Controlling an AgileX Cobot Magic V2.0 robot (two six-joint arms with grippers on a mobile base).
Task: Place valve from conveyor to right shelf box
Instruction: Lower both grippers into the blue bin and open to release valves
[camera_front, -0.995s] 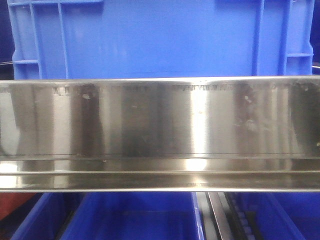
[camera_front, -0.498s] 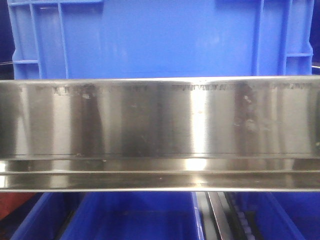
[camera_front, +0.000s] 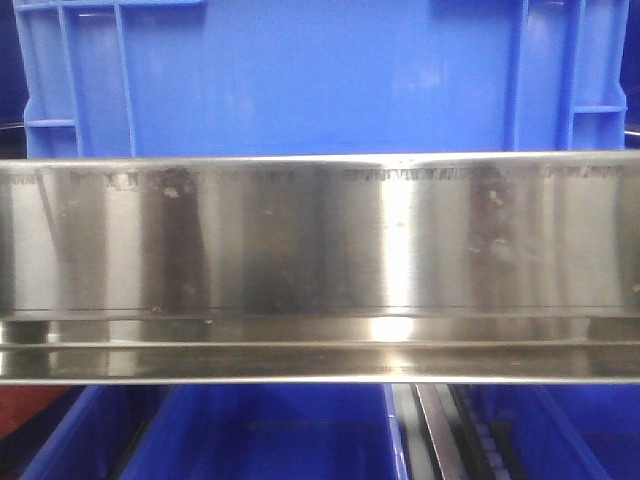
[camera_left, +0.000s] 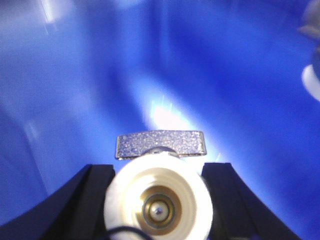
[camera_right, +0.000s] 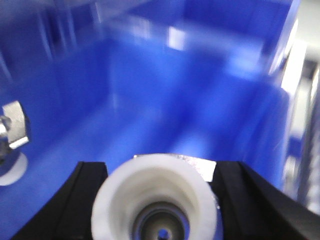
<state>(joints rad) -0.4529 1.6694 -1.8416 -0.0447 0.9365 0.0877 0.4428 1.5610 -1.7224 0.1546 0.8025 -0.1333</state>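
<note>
Left-hand valve (camera_left: 159, 200): white threaded end faced the camera, speckled metal handle (camera_left: 161, 144) on top; the left hand (camera_left: 157, 172) was clamped on its body, low inside the blue box (camera_left: 75, 75). Right-hand valve (camera_right: 157, 200): similar pattern, clamped in the right hand (camera_right: 161, 172), also over blue box floor. Handling, judged: rigid, fairly heavy for its bulk, smooth plastic likely slippery; grip across the body beneath the handle, never the handle itself.

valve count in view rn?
2. One valve in the left gripper, a second valve in the right gripper, both over a blue box. The valve at each wrist view's edge looks like the other arm's. More may be hidden.
</note>
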